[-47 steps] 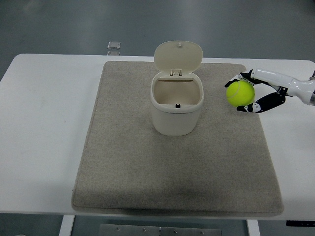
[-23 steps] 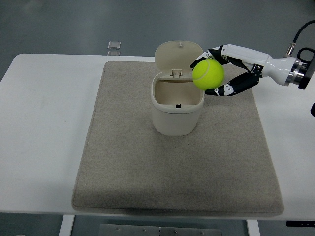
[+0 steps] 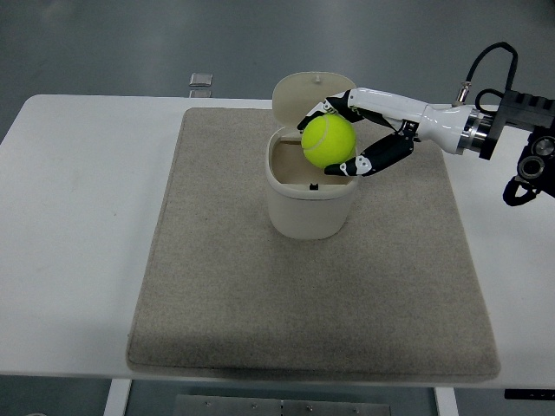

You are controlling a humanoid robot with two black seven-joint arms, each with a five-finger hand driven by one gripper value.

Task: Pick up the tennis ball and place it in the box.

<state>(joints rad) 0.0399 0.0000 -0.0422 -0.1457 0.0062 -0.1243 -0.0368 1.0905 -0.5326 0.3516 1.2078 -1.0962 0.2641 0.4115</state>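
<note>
One robot hand is at work, the right one, reaching in from the right edge with its white forearm stretched across the far part of the grey mat. Its fingers are curled around the tennis ball, dark fingertips showing above and below the yellow felt, so the grasp looks firm. No left arm is in view.

The ball hangs in the air directly over the mouth of the box, a cream, rounded container that stands upright on the mat toward its far middle. The box's hinged lid is tipped back and upright behind the opening, so the way in is clear. From this high view the ball overlaps the far half of the opening and the lower part of the lid; whether it touches the lid cannot be told.

As a judgement, the carry is all but done and the release is the step in hand. The next move calls for a small lowering toward the opening, then a spreading of the fingers so the ball drops inside. The ball seems to sit a little toward the hinge side, so a slight pull toward the near rim would help it fall cleanly without striking the lid. The white bench lies beneath the mat.
</note>
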